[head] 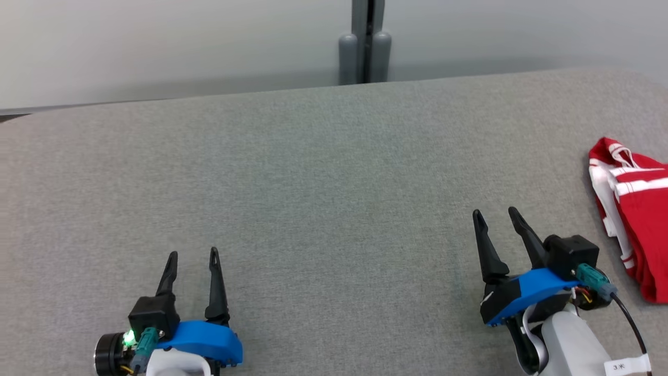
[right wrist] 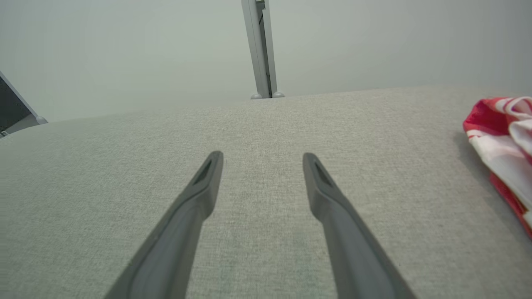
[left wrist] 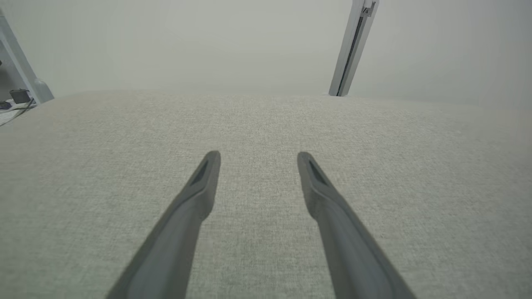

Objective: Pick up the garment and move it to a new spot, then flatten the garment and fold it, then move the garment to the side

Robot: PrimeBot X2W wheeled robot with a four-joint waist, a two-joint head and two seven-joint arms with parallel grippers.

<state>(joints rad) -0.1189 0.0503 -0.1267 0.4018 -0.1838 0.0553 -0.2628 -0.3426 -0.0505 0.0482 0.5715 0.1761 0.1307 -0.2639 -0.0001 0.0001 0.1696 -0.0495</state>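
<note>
The garment [head: 634, 214] is red with white stripes and lies folded at the far right of the grey fabric surface [head: 323, 183], cut by the head view's right edge. The right wrist view catches it too, the garment [right wrist: 501, 137] sitting at that view's right edge. My right gripper [head: 494, 213] is open over the cloth surface, left of the garment and apart from it, nothing between its fingers. My left gripper [head: 193, 254] is open at the lower left, also holding nothing. In the wrist views the left gripper [left wrist: 257, 157] and right gripper [right wrist: 262, 158] show spread fingers above bare fabric.
A pale wall runs behind the surface's far edge, with a grey vertical post [head: 365, 42] at its middle. The post also appears as post [left wrist: 353, 45] and post [right wrist: 261, 45]. Some dark gear [left wrist: 16, 97] sits beyond the surface's left end.
</note>
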